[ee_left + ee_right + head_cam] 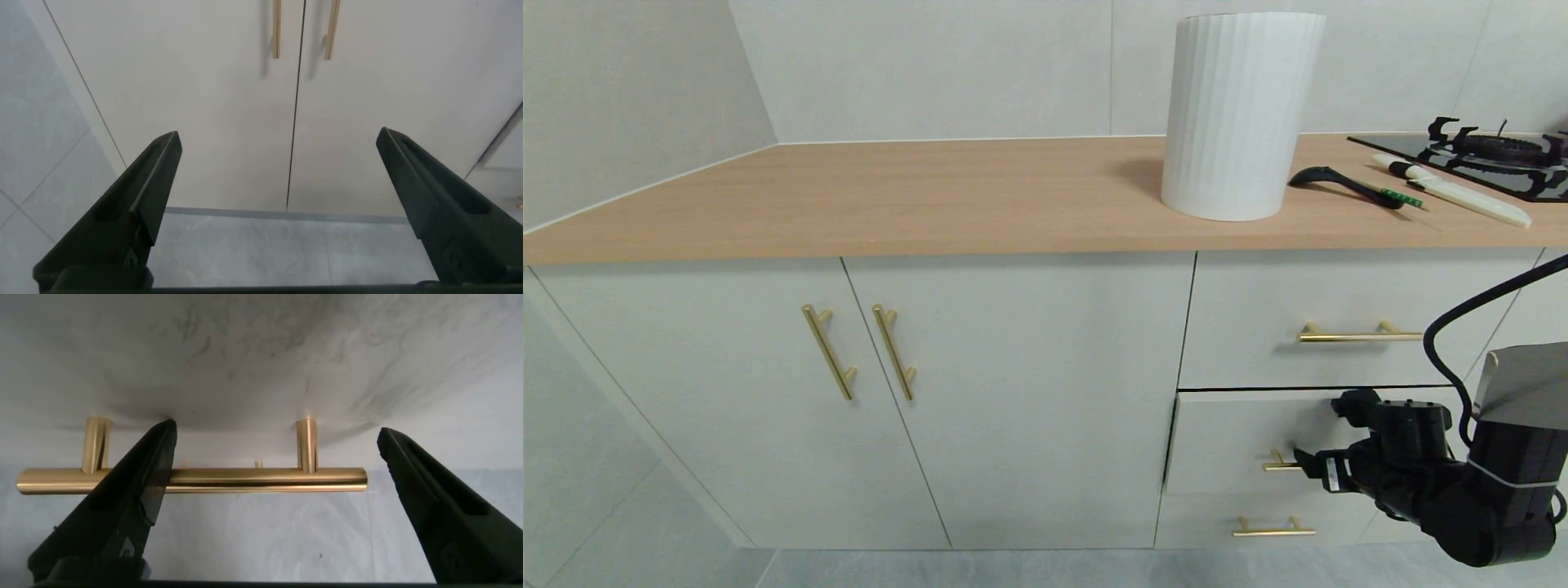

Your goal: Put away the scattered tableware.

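Observation:
On the wooden counter (931,196) at the right lie a black ladle (1339,181), a white-bladed knife (1454,189) and a small green-handled utensil (1403,198). My right gripper (1323,437) is low, at the middle drawer (1225,437). In the right wrist view this gripper (276,437) is open, and the drawer's gold handle (212,479) runs across between its fingers, close in front. A dark gap shows along the drawer's left and top edges. My left gripper (278,139) hangs open and holds nothing, facing the bottom of the cabinet doors (294,98).
A tall white ribbed container (1235,114) stands on the counter beside the ladle. A black gas hob (1494,155) is at the far right. Double cabinet doors with gold handles (858,351) fill the left; a top drawer (1356,335) and a bottom drawer (1272,529) flank the middle one.

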